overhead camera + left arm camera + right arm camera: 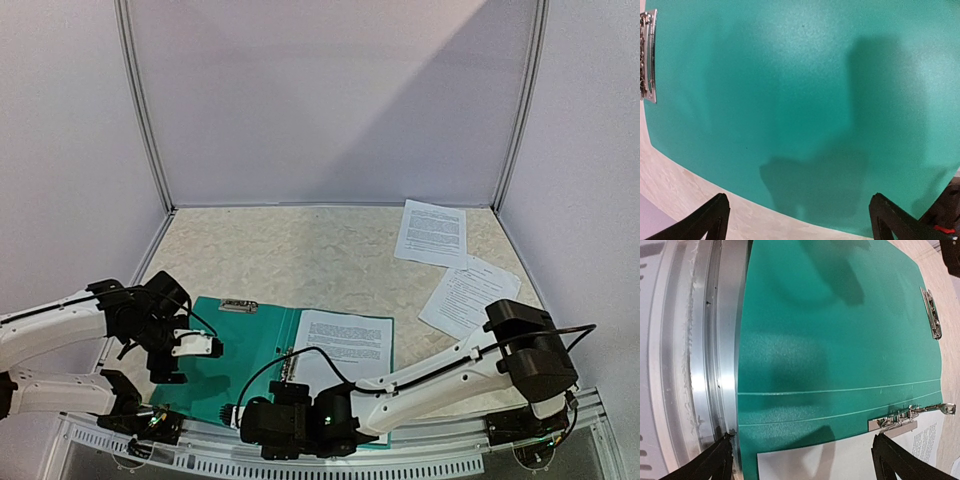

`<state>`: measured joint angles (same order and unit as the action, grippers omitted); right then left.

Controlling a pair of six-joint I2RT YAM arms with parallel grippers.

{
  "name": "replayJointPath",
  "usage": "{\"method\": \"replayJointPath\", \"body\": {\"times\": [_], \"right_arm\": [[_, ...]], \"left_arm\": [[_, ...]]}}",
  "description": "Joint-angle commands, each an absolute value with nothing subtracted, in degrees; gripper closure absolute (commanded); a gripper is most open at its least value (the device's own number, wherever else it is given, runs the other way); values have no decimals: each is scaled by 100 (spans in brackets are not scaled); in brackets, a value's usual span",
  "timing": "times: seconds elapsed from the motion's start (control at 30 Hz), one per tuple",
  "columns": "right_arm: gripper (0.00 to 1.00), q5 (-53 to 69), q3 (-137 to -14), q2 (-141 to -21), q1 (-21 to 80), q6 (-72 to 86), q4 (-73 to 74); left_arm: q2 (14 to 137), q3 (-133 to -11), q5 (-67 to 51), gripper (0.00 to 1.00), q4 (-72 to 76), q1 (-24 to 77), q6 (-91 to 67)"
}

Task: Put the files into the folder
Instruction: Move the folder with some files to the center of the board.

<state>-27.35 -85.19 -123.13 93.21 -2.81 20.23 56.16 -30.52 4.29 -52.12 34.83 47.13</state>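
While the folder point(240, 350) is lying open near the front edge of the table point(300, 260), a printed sheet point(345, 345) is resting on its right-hand leaf, so the task is judged to be partly done. Two more of the files are lying on the bare table at the far right, well apart from the folder: a far sheet point(432, 232) near the back corner and a near sheet point(468, 295), tilted, just in front of it. Both are waiting to be fetched and laid inside.

The left gripper point(797, 225) is hovering over the folder's left leaf with its fingers point(705, 222) spread wide and grasping nothing. The right gripper point(802, 465) is hanging low over the folder's near edge, its fingers point(895, 460) equally spread and empty.

Only the overhead view is showing the two loose sheets and both arms at once. The left wrist view is showing plain teal plastic, the gripper's shadow point(815, 185) and a metal clip point(647, 55) at the leaf's edge. The right wrist view is showing the aluminium rail point(705, 365) along the table front, the spine creases point(840, 390) and a lever clip point(905, 417) sitting at the filed sheet's edge. Whether it is clamping that sheet cannot be told.
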Motion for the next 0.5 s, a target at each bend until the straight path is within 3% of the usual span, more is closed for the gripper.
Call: {"method": "replayJointPath", "body": {"times": [0.0, 0.47], "right_arm": [[2, -3282, -8157, -12055, 9058, -329, 2667], [3, -3521, -8118, -12064, 8806, -428, 2835]], "left_arm": [[5685, -3206, 348, 0, -5176, 3419, 4731], [5739, -3315, 333, 0, -5236, 3419, 4720]]}}
